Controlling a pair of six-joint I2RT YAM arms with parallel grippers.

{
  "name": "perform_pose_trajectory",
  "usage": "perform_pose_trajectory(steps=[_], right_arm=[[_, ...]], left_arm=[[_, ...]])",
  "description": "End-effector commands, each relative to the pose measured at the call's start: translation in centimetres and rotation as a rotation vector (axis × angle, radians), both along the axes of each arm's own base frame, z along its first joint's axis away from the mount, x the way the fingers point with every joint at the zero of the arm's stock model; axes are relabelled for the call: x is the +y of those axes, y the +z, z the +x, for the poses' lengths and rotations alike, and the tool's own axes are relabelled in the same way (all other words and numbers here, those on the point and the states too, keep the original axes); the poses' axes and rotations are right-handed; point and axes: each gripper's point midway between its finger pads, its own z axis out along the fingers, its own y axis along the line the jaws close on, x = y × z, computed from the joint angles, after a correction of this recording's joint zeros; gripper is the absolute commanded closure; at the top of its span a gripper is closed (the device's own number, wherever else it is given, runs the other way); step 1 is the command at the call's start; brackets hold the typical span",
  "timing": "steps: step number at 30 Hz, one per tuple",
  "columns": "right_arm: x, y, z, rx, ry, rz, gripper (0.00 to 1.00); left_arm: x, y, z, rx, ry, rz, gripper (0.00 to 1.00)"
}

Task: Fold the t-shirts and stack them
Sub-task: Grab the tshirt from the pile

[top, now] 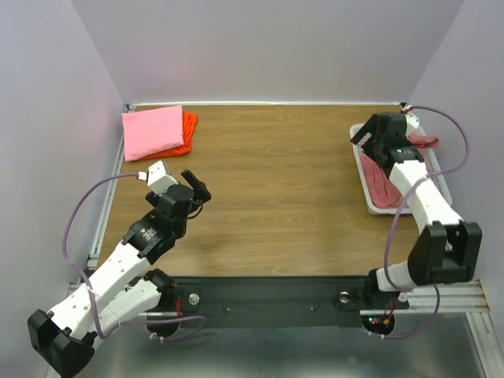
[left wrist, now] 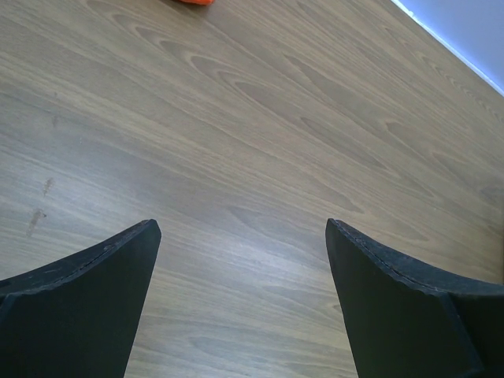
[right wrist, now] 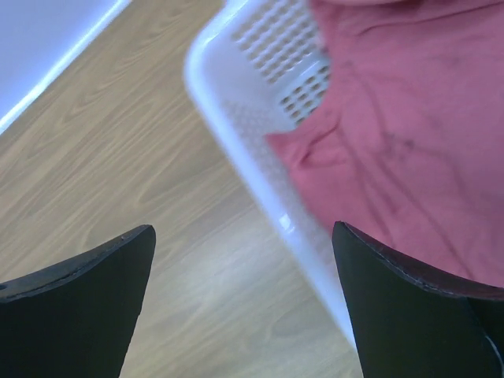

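Note:
A folded bright pink t-shirt (top: 153,131) lies on a folded orange-red one (top: 188,126) at the table's far left corner. A scrap of the orange-red one (left wrist: 193,2) shows at the top of the left wrist view. Dusty rose-red t-shirts (top: 384,187) lie crumpled in the white mesh basket (top: 367,187) at the far right; the cloth (right wrist: 402,134) fills the right wrist view's right side. My left gripper (top: 196,187) is open and empty over bare wood (left wrist: 241,228). My right gripper (top: 367,138) is open and empty above the basket's left rim (right wrist: 279,205).
The wooden table (top: 276,181) is ringed by pale walls, with a white rail along the back edge. Black base rails and cables run along the near edge (top: 268,299). A purple cable (top: 453,126) loops over the basket's far right.

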Motion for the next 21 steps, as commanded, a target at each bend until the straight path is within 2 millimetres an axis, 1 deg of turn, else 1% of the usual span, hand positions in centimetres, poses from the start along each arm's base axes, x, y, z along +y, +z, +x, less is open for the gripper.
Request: perform_pose_trajectory(steps=[1,2,3,4,5,6,7,8,9,10,11,14,15,16,17,18,20,21], right_arm=[[-6.0,-1.3,2.2,0.060,-0.186,0.023,0.00],[-6.8,-1.7,2.7,0.070,-0.204,0.026,0.00],[-8.4,-1.9,3.0,0.075,-0.241,0.027,0.00],[-9.3,-2.0,3.3,0.080,-0.265,0.015,0.00],[-10.1,-2.4,4.3,0.090,-0.283,0.005,0.00],[-11.2,-2.2,4.8,0.087,-0.305,-0.005,0.00],[-12.0,-2.6,5.3,0.097,-0.320,-0.018,0.01],[-12.6,-2.7,6.6,0.103,-0.315,-0.036,0.01],[-13.3,-3.2,7.1,0.115,-0.321,-0.040,0.02],[-13.4,-3.2,7.8,0.115,-0.310,-0.040,0.03],[-13.8,-3.8,8.8,0.122,-0.313,-0.040,0.04],[-14.9,-4.3,10.0,0.126,-0.336,-0.053,0.07],[-15.6,-4.4,10.9,0.123,-0.342,-0.058,0.11],[-15.9,-4.9,11.3,0.132,-0.339,-0.059,0.14],[-16.2,-4.9,11.6,0.130,-0.343,-0.057,0.19],[-16.9,-5.1,11.6,0.132,-0.353,-0.053,0.33],[-17.7,-5.1,11.5,0.127,-0.394,-0.058,0.46],[-18.3,-4.9,11.3,0.125,-0.418,-0.070,0.63]], left_arm=[[0.2,0.4,0.6,-0.024,0.024,-0.005,0.01],[0.2,0.4,0.6,-0.023,0.022,-0.004,0.02],[0.2,0.4,0.6,-0.022,0.024,-0.001,0.01],[0.2,0.4,0.6,-0.023,0.026,-0.001,0.02],[0.2,0.3,0.6,-0.022,0.024,-0.001,0.02],[0.2,0.3,0.6,-0.023,0.024,-0.002,0.02],[0.2,0.4,0.5,-0.024,0.024,-0.003,0.02],[0.2,0.5,0.5,-0.028,0.023,-0.006,0.01],[0.3,0.6,0.5,-0.033,0.025,-0.007,0.02],[0.3,0.7,0.5,-0.037,0.025,-0.010,0.01],[0.3,0.8,0.6,-0.042,0.026,-0.010,0.01],[0.3,0.9,0.6,-0.047,0.027,-0.008,0.02],[0.4,0.8,0.5,-0.047,0.030,-0.008,0.01],[0.5,0.8,0.5,-0.046,0.031,-0.006,0.02],[0.5,0.7,0.5,-0.044,0.032,-0.004,0.02],[0.6,0.7,0.5,-0.044,0.036,-0.003,0.02],[0.6,0.5,0.5,-0.041,0.038,-0.002,0.01],[0.7,0.5,0.5,-0.038,0.041,0.000,0.02]])
